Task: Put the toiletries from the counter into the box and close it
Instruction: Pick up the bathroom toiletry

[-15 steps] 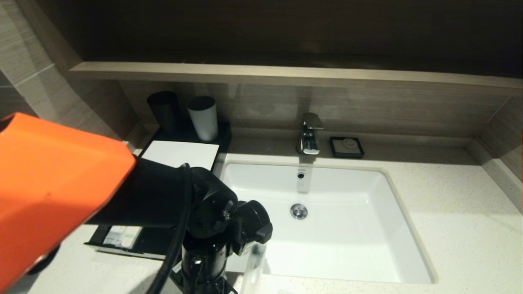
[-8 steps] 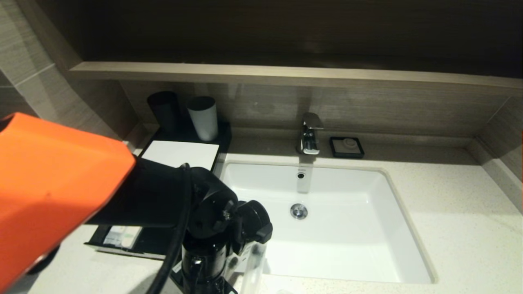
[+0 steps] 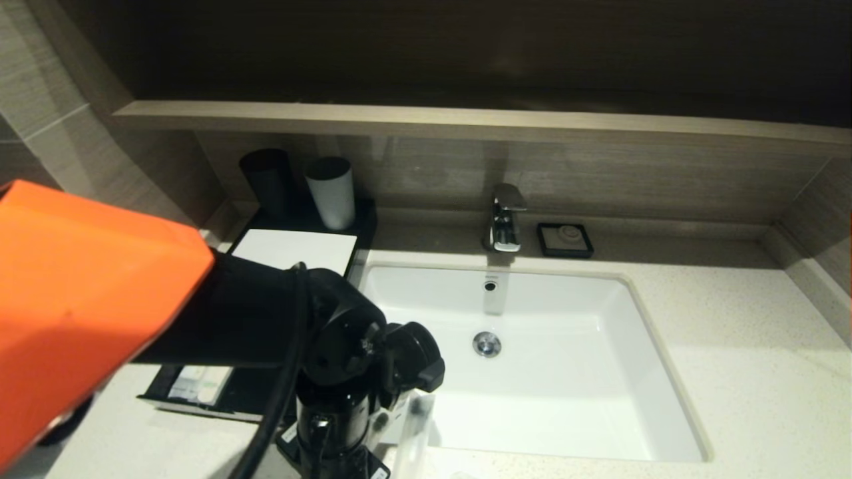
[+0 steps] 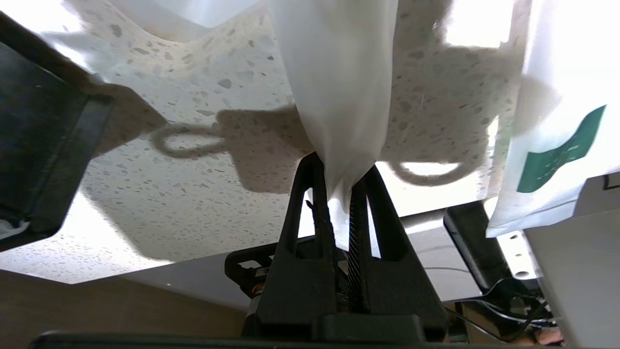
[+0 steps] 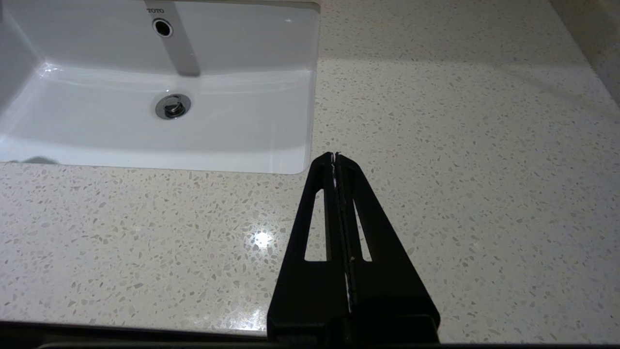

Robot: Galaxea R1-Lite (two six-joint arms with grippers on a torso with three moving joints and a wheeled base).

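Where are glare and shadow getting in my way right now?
Left wrist view: the shut left claw pinches a translucent white plastic packet, blown out near the top; its ringed shadow darkens the speckled stone counter. Right wrist view: one bright glint on the counter beside the shut right claw.

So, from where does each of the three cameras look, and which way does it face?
Head view: high on the robot, facing down at the counter, basin and box; orange left arm shows.
Left wrist view: behind the left claw, shut on a white packet above the counter; a second packet beside.
Right wrist view: behind the shut right claw, facing the counter and basin.
Shared: head and right wrist views both show the basin drain.
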